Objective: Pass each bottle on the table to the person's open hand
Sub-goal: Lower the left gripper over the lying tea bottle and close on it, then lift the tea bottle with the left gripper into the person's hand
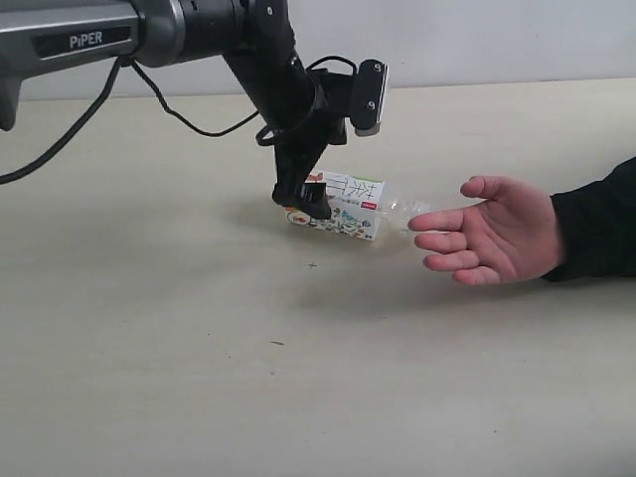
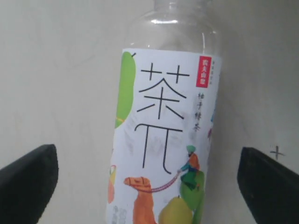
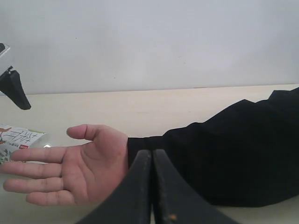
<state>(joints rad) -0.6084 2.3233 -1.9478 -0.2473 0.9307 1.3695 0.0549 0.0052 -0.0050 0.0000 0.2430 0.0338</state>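
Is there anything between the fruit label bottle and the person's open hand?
Nothing visible. Only bare table separates the bottle from the open hand, and the left gripper, jaws open, straddles the bottle unobstructed.

"How much of the bottle (image 2: 166,140) can anyone see?"

"The left wrist view crops its cap and base. The right wrist view catches only a corner at the picture's edge."

"And the person's open hand (image 1: 494,231)?"

"Its black sleeve (image 1: 601,224) runs off the frame, and the right gripper (image 3: 152,156) hides part of the cuff."
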